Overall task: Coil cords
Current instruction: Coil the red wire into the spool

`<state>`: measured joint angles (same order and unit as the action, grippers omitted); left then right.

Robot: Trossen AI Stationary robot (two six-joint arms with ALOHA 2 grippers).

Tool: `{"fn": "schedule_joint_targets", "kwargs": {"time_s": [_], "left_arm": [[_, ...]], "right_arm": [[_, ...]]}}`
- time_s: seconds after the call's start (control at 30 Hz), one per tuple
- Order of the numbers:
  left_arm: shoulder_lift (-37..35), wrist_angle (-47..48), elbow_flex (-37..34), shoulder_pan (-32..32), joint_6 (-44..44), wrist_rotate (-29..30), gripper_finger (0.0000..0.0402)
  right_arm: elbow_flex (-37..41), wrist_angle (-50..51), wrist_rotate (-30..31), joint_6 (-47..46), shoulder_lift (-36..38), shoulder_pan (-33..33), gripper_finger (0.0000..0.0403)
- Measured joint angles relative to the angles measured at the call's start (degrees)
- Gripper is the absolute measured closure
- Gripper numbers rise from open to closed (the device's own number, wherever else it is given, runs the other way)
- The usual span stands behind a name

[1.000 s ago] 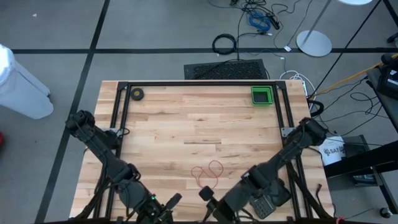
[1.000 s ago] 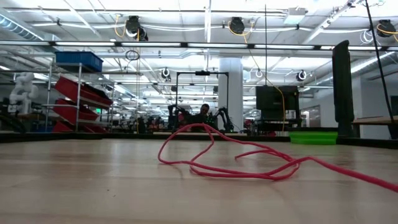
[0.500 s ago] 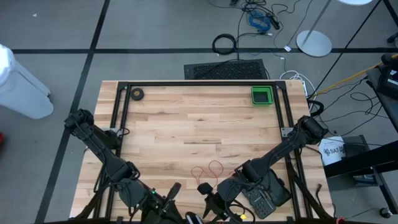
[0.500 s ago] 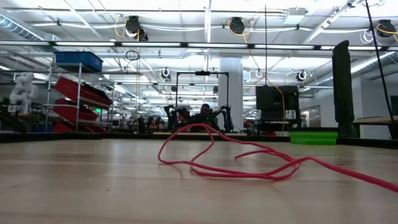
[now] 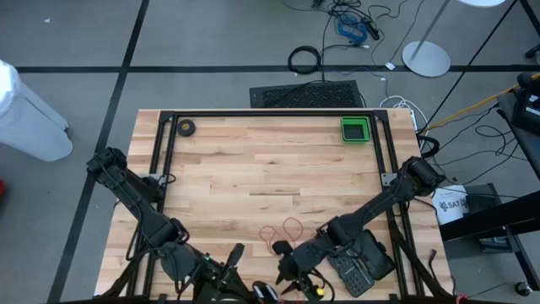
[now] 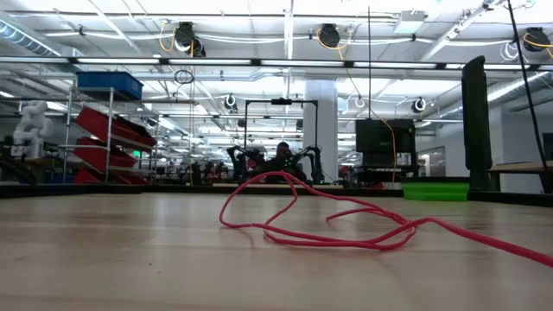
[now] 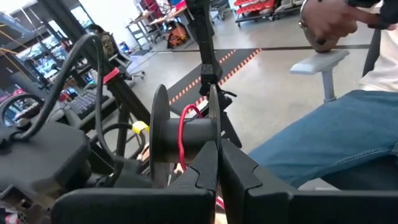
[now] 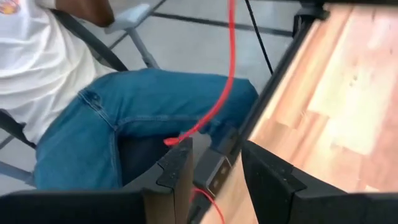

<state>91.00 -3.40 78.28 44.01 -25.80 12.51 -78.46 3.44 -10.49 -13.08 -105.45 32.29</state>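
Note:
The thin red cord (image 5: 285, 230) lies in loose loops on the wooden table near its near edge; in the low view (image 6: 328, 229) one loop arches up. From there it runs off the near edge. My left gripper (image 5: 235, 254) hangs past the near edge, shut on the small black reel (image 7: 186, 132), which has a few red turns on its core. My right gripper (image 5: 283, 252) is at the near edge beside the loops, its fingers apart (image 8: 214, 165). The cord passes by one of its fingertips. My left gripper pinches one round flange of the reel (image 7: 214, 121) between its two fingers, at the flange's rim. The reel is clear of the table, its axis lying across the fingers. My right gripper is open; the red cord lies against the tip of one finger (image 8: 170, 142), not pinched.
A green bin (image 5: 355, 129) stands at the far right and a small black ring-shaped roll (image 5: 186, 127) at the far left. Black frame rails (image 5: 165, 160) border the table. A seated person in jeans (image 8: 124, 124) is close to the near edge.
My right arm has come down and shifted a little inward from the near edge, bringing its gripper closer to the cord loops. The loops on the table have stayed where they were.

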Motion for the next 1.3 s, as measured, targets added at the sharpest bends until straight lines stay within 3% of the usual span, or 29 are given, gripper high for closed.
{"fn": "schedule_joint_targets", "kwargs": {"time_s": [0.73, 1.3], "left_arm": [[0.00, 1.42, 0.00, 0.00, 0.17, 4.55, 0.0394], [0.00, 1.40, 0.00, 0.00, 0.13, 6.42, 0.0394]], "right_arm": [[-0.04, -5.45, -6.54, -0.20, -3.96, -1.48, 0.0278], [-0.07, -5.67, -7.94, -0.85, -3.96, -2.41, 0.0348]]}}
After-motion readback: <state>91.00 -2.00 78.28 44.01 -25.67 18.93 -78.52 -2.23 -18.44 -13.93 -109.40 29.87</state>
